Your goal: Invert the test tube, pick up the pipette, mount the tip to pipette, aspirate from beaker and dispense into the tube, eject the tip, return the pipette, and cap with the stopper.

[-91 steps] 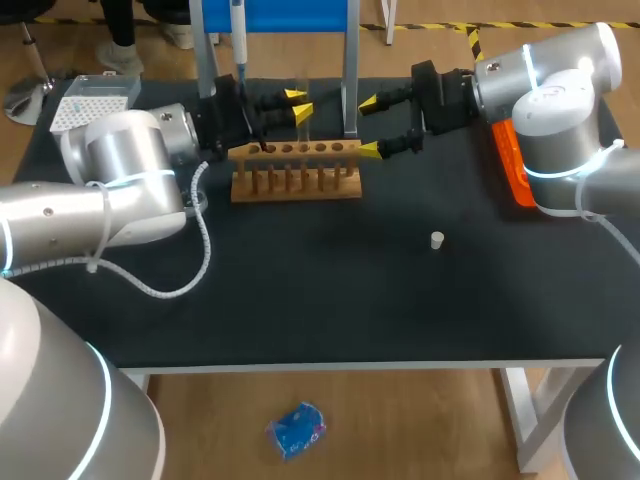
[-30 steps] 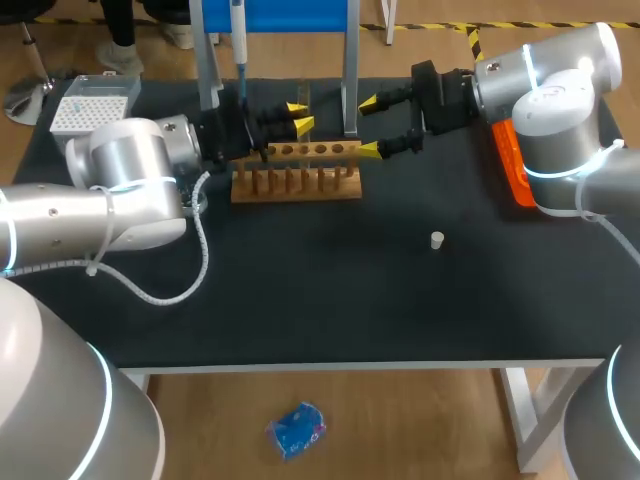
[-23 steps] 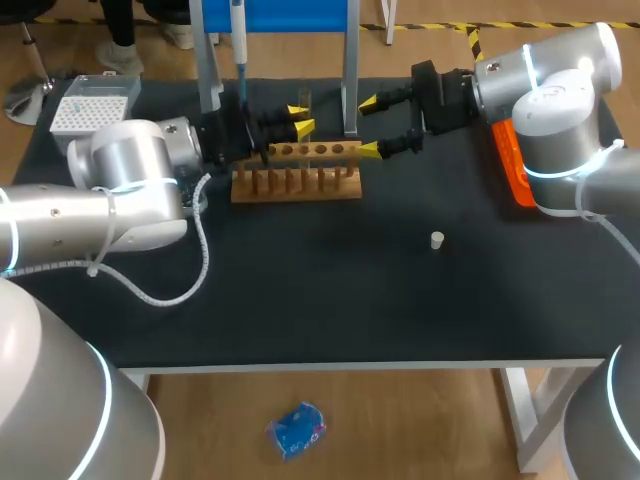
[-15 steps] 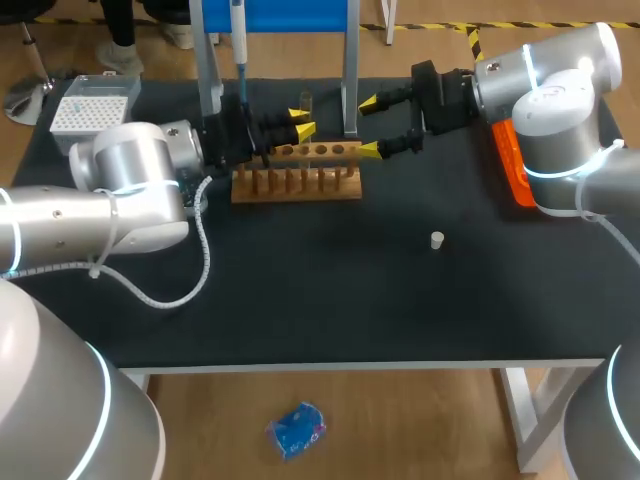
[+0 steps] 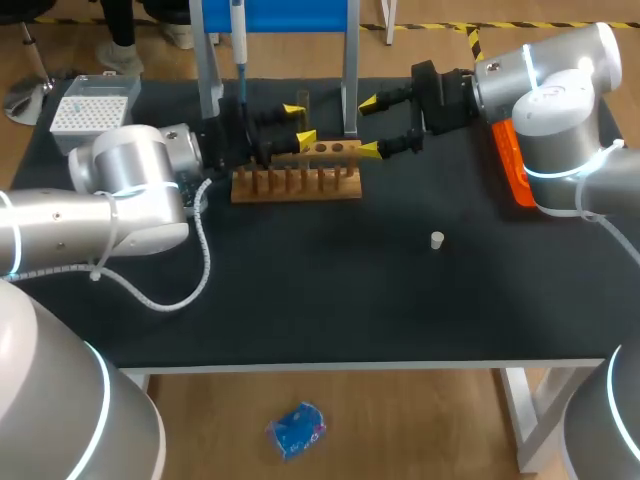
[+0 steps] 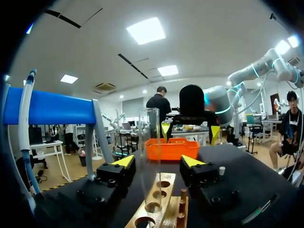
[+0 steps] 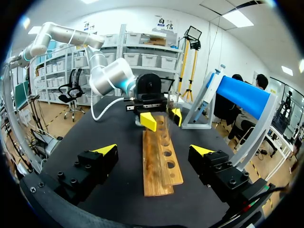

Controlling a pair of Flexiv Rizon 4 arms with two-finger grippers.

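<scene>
Test tube (image 6: pixel 149 156) upright in the worktop's far-edge rack (image 5: pixel 300 182), inside your released left gripper (image 6: pixel 156 161), right gripper (image 5: pixel 369 126) released too.

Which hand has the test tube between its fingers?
The left hand: the upright test tube stands between its open fingers, ungripped. The right hand stands apart from it.
</scene>
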